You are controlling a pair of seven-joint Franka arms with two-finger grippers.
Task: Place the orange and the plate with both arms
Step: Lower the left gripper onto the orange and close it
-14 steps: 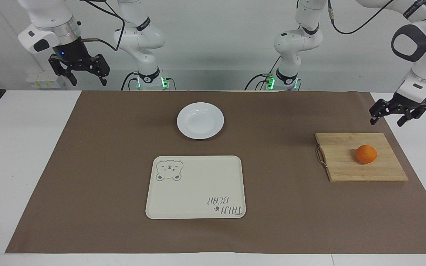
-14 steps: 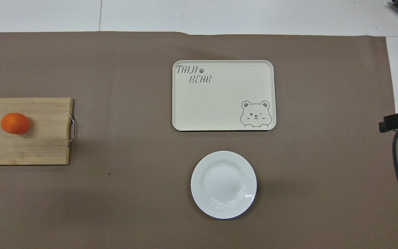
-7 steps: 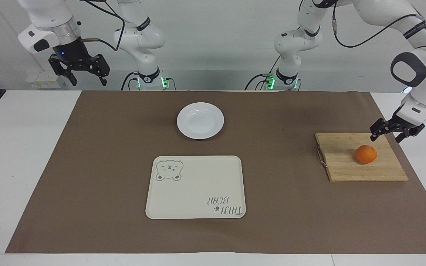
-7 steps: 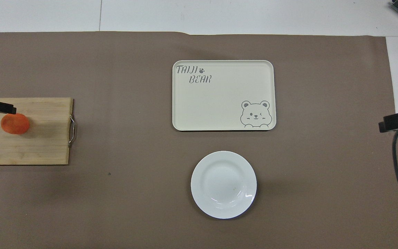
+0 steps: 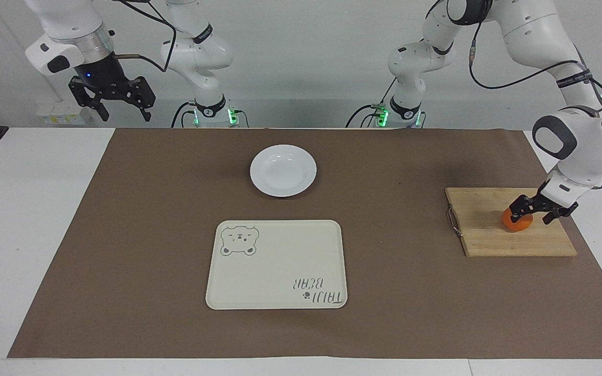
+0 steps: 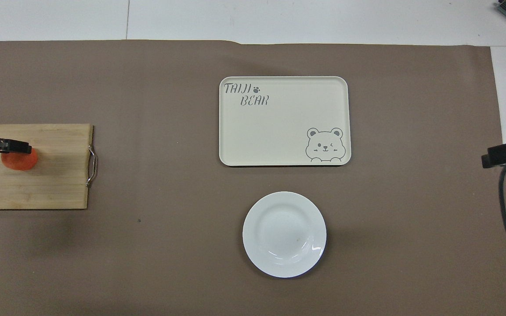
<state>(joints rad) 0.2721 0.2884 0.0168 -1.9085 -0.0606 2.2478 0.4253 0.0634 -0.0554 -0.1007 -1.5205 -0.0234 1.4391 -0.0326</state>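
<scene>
The job has only begun: the left gripper (image 5: 537, 210) is open wide close to the small round orange (image 5: 517, 223) on the wooden board (image 5: 489, 230), while the open right gripper (image 5: 111, 102) waits and the round white plate (image 5: 283, 171) sits untouched.

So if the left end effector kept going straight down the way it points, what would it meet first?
The orange on the cutting board: the open left end effector is already down close to its top, though actual contact is hard to judge.
</scene>
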